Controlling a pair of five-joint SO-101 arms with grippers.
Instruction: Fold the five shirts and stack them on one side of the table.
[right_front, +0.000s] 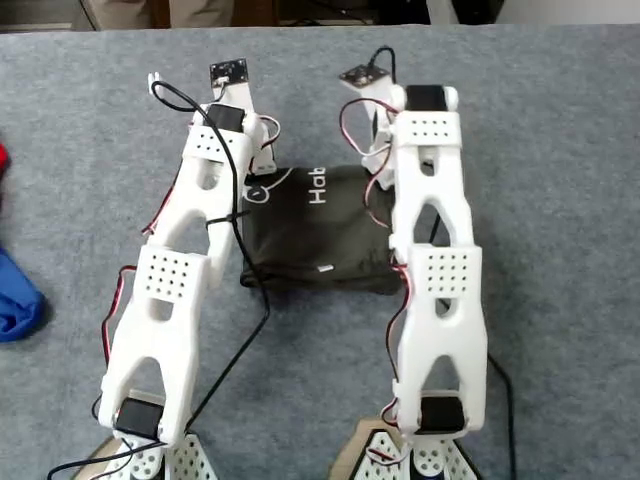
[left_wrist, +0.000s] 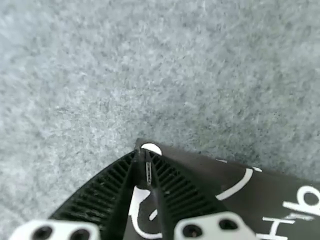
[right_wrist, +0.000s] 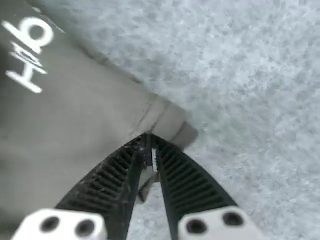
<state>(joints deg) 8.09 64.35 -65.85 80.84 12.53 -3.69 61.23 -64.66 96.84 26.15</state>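
Observation:
A black shirt (right_front: 310, 235) with white print lies folded into a rectangle on the grey table cover between my two arms. My left gripper (right_front: 262, 160) is at the shirt's far left corner. In the left wrist view this gripper (left_wrist: 145, 162) is shut on the corner of the shirt (left_wrist: 250, 200), with the fabric pinched between the tips. My right gripper (right_front: 378, 158) is at the far right corner. In the right wrist view this gripper (right_wrist: 149, 147) is shut on the hemmed edge of the shirt (right_wrist: 75, 125).
A blue garment (right_front: 15, 300) lies bunched at the left edge of the table, with a bit of red cloth (right_front: 3, 158) farther back. Open grey surface (right_front: 560, 200) stretches to the right and beyond the shirt.

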